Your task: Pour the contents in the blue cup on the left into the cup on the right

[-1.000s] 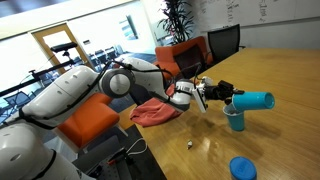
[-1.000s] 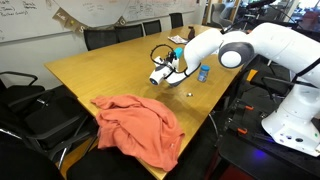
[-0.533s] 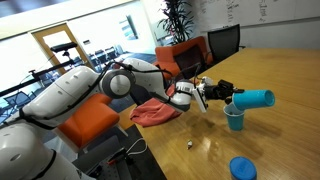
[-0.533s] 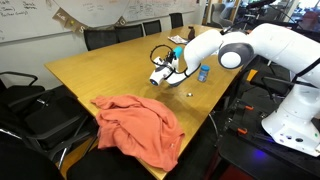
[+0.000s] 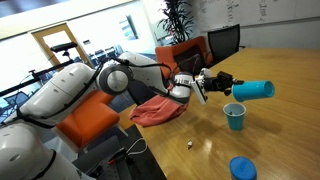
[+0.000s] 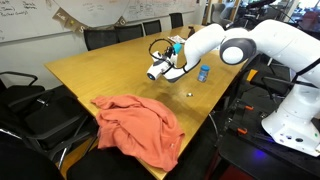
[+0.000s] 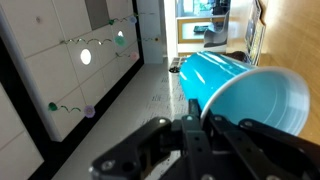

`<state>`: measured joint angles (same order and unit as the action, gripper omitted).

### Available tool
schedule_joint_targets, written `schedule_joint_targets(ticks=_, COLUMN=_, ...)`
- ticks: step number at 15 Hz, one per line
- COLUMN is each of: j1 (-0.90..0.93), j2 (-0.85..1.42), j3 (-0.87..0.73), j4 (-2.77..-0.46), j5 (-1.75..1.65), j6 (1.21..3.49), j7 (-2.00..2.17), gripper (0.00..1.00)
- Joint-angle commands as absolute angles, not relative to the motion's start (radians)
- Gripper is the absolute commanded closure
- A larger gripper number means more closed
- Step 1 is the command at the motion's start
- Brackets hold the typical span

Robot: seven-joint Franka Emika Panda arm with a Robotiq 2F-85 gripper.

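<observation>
Blue cup point(image 5: 257, 90) on its side in the pinch of the gripper point(image 5: 234, 85), above the upright cup point(image 5: 235, 117).

The arm point(image 5: 72, 95) is built of glossy white, rounded shells with dark grey bands at the joints. A thin black cable point(image 6: 158, 45) loops beside its wrist. The claw point(image 5: 228, 86) is matt black, with 2 angular fingers point(image 7: 135, 155).
</observation>
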<state>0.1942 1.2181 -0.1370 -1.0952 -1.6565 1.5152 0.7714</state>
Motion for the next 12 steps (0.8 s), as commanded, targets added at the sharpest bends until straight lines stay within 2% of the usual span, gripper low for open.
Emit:
schedule_joint_targets(ticks=1, j1=0.174, j2=1.047, j3=-0.062, j4=-1.226, j5=-1.605, j6=1.556, j7=0.801, gripper=0.99)
schedule_joint_targets(ticks=8, j1=0.152, j2=0.740, j3=0.070, j4=-1.467, j5=-1.427, j6=1.668, j7=0.874, gripper=0.99)
schedule_joint_targets(ticks=12, j1=0.126, j2=0.572, j3=0.112, j4=-1.615, j5=-1.319, j6=1.807, j7=0.919, gripper=0.99)
